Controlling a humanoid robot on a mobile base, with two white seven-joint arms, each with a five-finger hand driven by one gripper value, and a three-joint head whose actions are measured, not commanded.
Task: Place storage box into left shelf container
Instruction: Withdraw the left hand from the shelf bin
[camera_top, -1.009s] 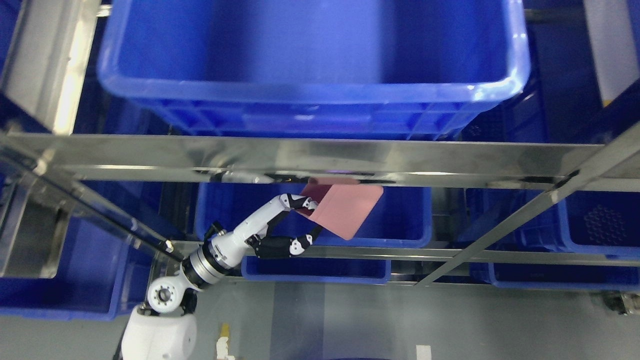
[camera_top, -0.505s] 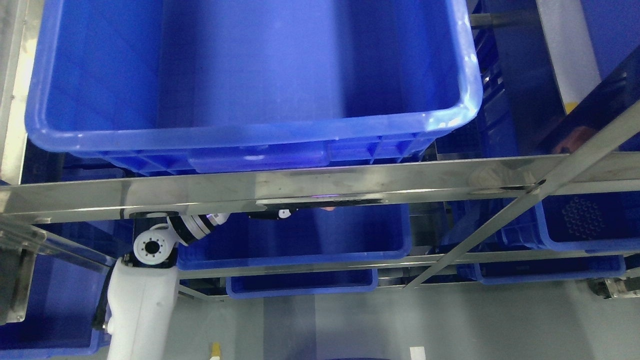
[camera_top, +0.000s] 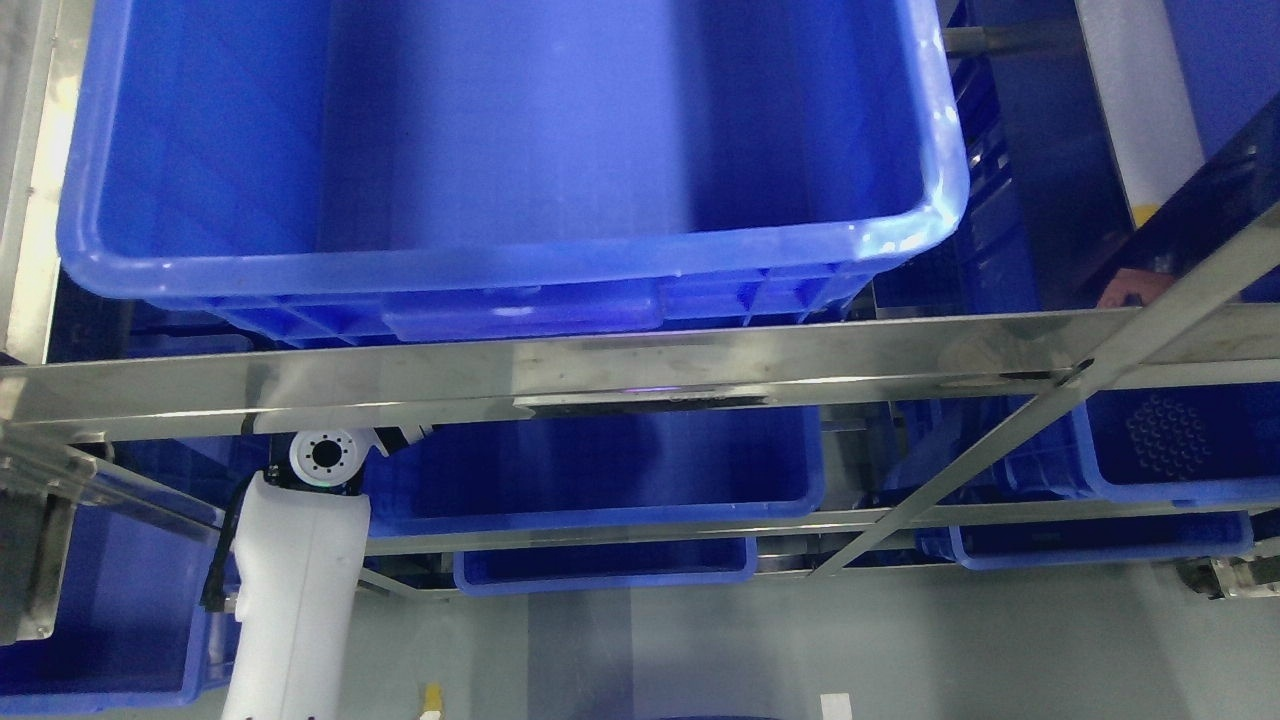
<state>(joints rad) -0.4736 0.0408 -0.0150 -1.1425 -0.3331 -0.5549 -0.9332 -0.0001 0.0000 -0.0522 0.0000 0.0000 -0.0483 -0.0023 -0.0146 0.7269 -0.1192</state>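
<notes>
Steel shelf rails (camera_top: 640, 365) carry blue bins (camera_top: 500, 150) above grey floor (camera_top: 700, 650).

A steel shelf (camera_top: 600, 365) carries blue bins on several tiers. A large bin (camera_top: 500, 160) sits on the top tier. Below it, a middle bin (camera_top: 600, 470) rests on the next tier, another bin (camera_top: 1170, 450) to its right. Grey floor (camera_top: 700, 650) lies beneath.
</notes>
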